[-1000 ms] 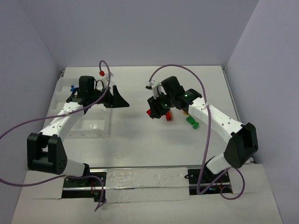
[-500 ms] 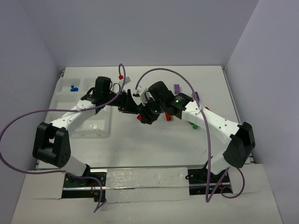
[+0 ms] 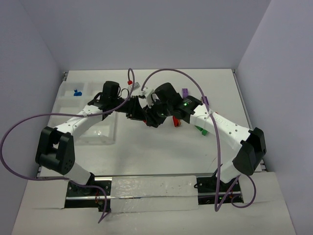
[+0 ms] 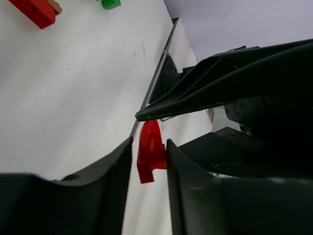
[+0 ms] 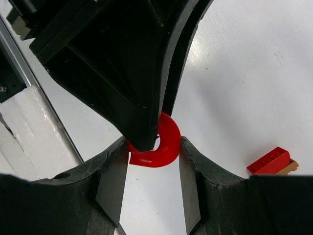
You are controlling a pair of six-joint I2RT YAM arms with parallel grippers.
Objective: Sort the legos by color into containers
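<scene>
A red arch-shaped lego [image 5: 167, 145] hangs above the table middle, held from both sides. My right gripper [image 5: 154, 159] is shut on it, one finger on each outer side of the arch. My left gripper [image 4: 149, 157] comes in from the left and is shut on the same piece [image 4: 150, 152] across its flat faces; its black fingers [image 5: 122, 73] cover one end of the arch. In the top view the two grippers [image 3: 144, 115] meet tip to tip and hide the piece. The clear divided tray [image 3: 64, 100] lies at the left with a blue lego [image 3: 77, 92] in a far compartment.
A red brick [image 3: 175, 121] with a tan piece under it and a green lego [image 3: 200, 130] lie just right of the grippers. Two purple legos [image 3: 185, 92] [image 3: 205, 102] sit farther back on the right. Purple cables arch over both arms.
My left arm swung right from the tray to the table middle and its jaws closed onto the red arch. My right gripper brought the arch left to meet it, and kept its grip.
</scene>
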